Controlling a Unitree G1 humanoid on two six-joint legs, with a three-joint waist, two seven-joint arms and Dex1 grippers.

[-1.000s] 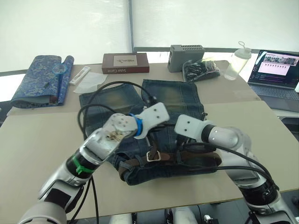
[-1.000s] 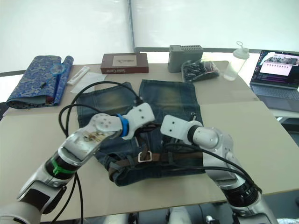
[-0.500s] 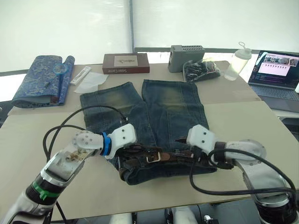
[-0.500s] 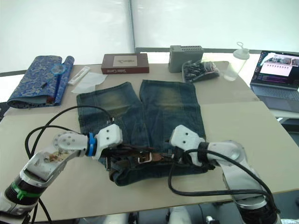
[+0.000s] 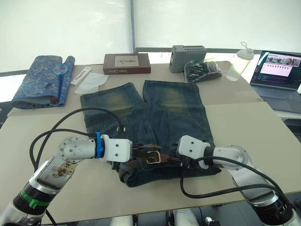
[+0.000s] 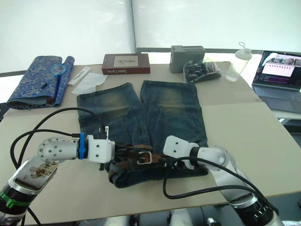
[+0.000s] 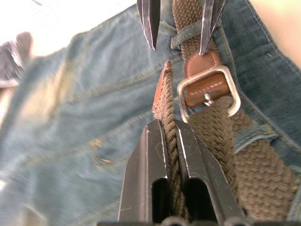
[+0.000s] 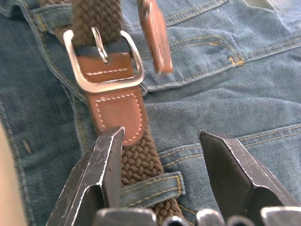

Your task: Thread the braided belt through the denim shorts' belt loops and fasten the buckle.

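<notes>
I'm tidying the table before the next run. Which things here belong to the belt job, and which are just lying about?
Belongs to the job:
braided belt, its end pinched in the left end effector
buckle
denim shorts
belt loops

Just lying about:
blue patterned cloth
brown box
grey box
black bag
plastic bottle
laptop

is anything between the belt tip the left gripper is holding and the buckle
Nothing visible. The left gripper pinches the braided belt just behind its leather tip, which stands right beside the buckle with open air between.
</notes>
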